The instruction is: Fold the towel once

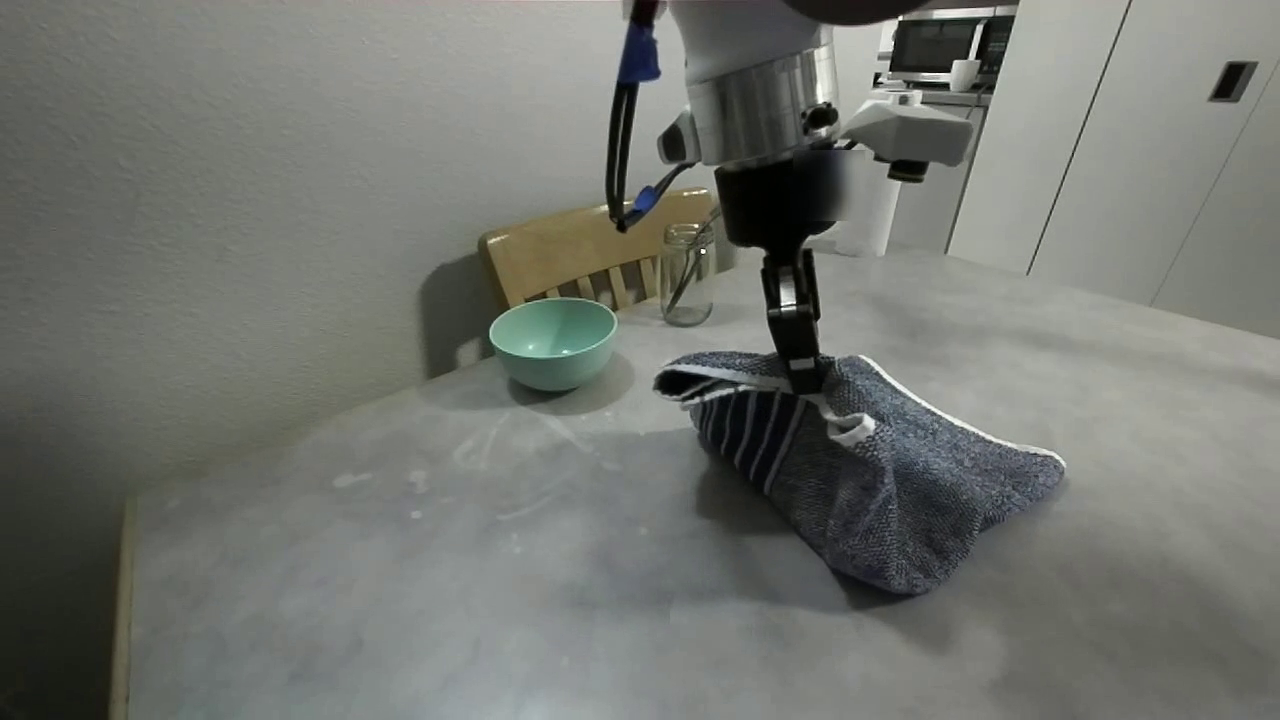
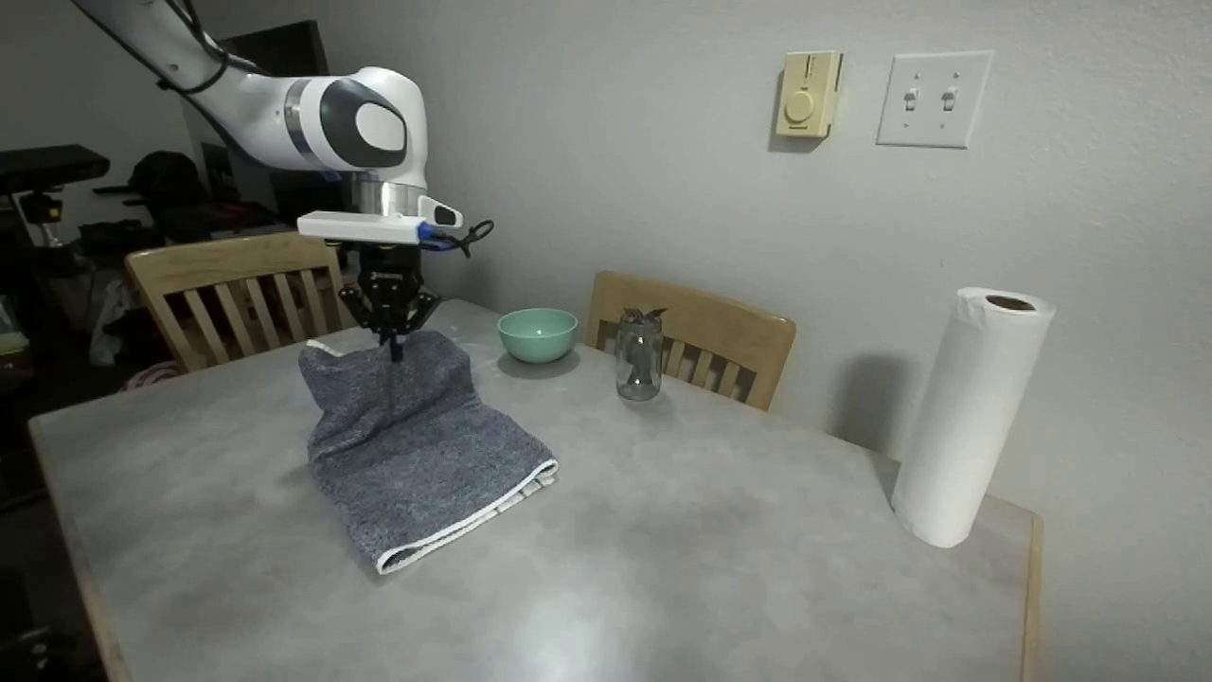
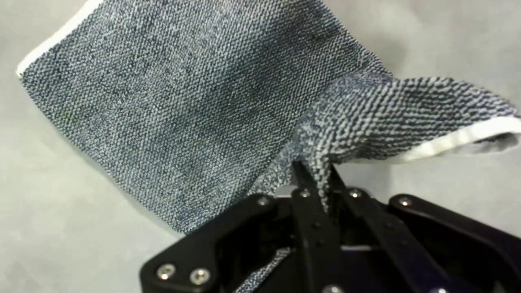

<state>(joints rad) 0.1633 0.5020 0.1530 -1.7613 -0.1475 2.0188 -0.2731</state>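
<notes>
Evidently well pinched, best swept low and slow
The black two-fingered gripper [image 1: 806,378] clasps a raised ridge of the rectangular, white-trimmed blue-grey terry towel [image 2: 445,464], whose remainder spreads over the smooth grey tabletop [image 2: 720,540]; to fold neatly, I'd draw it across the flat part, match the edges, and let go only once it lies down

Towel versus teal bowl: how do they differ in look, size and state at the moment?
The towel is blue-grey terry cloth with white trim; the teal bowl is smooth and single-coloured. The towel is far larger than the teal bowl. The towel is creased and partly raised, pinched in the gripper, whereas the teal bowl stands upright, clear of it. Both rest on the grey table, the towel only partly.
</notes>
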